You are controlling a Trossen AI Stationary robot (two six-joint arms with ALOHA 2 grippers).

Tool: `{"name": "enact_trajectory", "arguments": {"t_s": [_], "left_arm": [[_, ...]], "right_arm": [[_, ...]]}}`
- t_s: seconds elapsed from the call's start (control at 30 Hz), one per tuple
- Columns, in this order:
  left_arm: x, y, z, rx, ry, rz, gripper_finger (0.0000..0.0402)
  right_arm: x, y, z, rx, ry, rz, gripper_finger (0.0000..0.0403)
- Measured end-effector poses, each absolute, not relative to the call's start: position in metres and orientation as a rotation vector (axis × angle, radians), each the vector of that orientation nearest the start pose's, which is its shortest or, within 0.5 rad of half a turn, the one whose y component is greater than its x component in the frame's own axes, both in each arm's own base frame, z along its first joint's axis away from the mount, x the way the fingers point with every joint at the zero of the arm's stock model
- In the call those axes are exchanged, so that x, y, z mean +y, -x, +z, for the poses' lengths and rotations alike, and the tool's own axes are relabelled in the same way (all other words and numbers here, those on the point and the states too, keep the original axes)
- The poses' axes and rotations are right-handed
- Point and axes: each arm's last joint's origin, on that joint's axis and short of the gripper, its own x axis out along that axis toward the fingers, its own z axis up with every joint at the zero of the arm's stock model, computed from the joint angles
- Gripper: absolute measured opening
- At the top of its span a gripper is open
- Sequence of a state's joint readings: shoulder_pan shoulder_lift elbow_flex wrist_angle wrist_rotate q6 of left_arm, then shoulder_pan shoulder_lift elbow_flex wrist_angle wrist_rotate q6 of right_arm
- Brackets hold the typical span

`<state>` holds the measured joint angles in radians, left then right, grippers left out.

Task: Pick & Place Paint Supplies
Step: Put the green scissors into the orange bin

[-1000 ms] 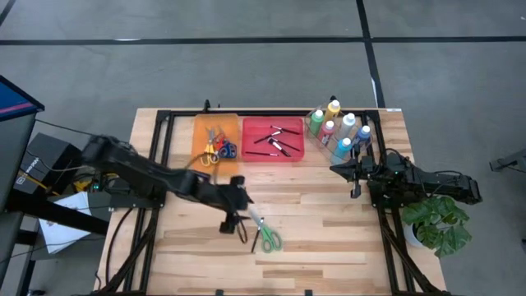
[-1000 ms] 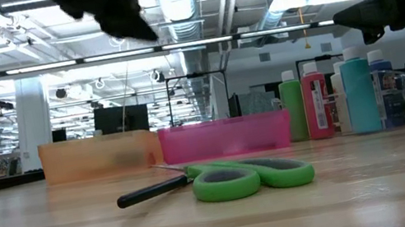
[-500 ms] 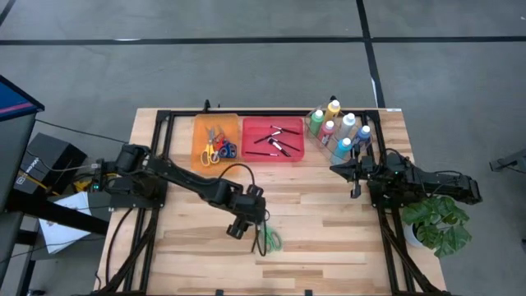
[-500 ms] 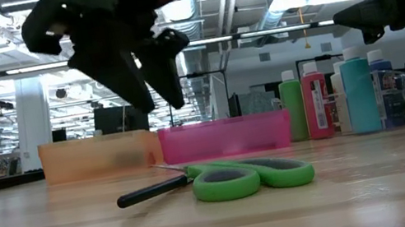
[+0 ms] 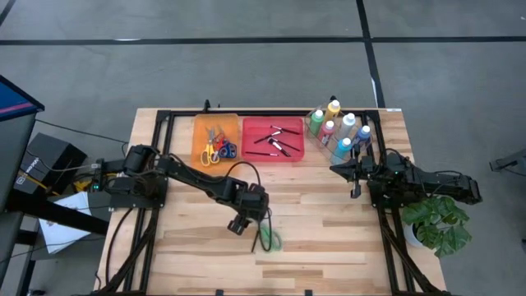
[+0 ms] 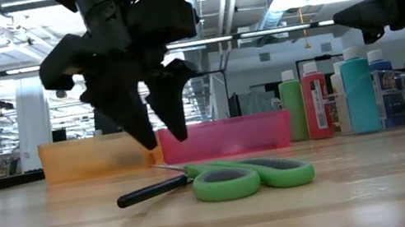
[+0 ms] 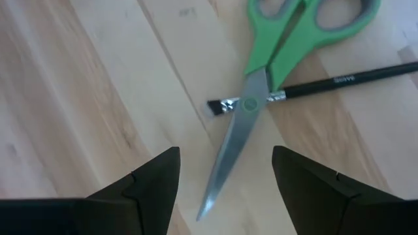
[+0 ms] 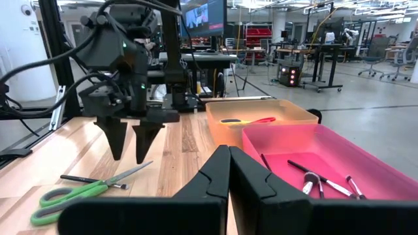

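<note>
Green-handled scissors (image 5: 268, 239) lie flat on the wooden table, blades closed, across a thin dark-handled brush (image 7: 339, 79). They also show in the low view, scissors (image 6: 252, 178) and brush (image 6: 152, 192). My left gripper (image 5: 247, 223) hangs open just above the scissors' blades (image 7: 228, 147), one finger on either side, fingertips pointing down (image 6: 162, 137) and clear of the table. My right gripper (image 5: 335, 168) is shut and waits in the air near the table's right side, beside the paint bottles (image 5: 339, 131).
An orange bin (image 5: 216, 141) with several scissors and a pink bin (image 5: 279, 138) with brushes sit at the far edge. The squeeze bottles stand in a clear holder at the far right. A plant (image 5: 436, 222) is off the right edge. Bare wood lies around the scissors.
My left gripper has swung toward the table's right and come down over the green scissors, ending with its open fingers astride the blades. The scissors, the brush and my right arm have stayed where they were.
</note>
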<state>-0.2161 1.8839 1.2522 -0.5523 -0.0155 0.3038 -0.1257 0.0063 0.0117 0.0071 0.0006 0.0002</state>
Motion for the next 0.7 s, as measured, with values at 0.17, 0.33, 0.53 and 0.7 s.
{"name": "enact_trajectory", "arguments": {"t_s": [0.17, 0.33, 0.53, 0.7], "left_arm": [[-0.079, -0.357, 0.158, 1.152, -0.384, -0.387, 0.0237], [-0.079, -0.356, 0.154, 1.14, -0.385, -0.383, 0.0237], [-0.079, -0.357, 0.152, 1.126, -0.386, -0.381, 0.0237], [-0.08, -0.36, 0.143, 1.136, -0.388, -0.378, 0.0237]], "right_arm": [[-0.012, -0.097, 0.168, -0.013, 0.0, -0.126, 0.0], [-0.012, -0.097, 0.168, -0.012, 0.0, -0.126, 0.0], [-0.012, -0.097, 0.168, -0.012, 0.0, -0.126, 0.0], [-0.012, -0.097, 0.168, -0.013, 0.0, -0.126, 0.0]]}}
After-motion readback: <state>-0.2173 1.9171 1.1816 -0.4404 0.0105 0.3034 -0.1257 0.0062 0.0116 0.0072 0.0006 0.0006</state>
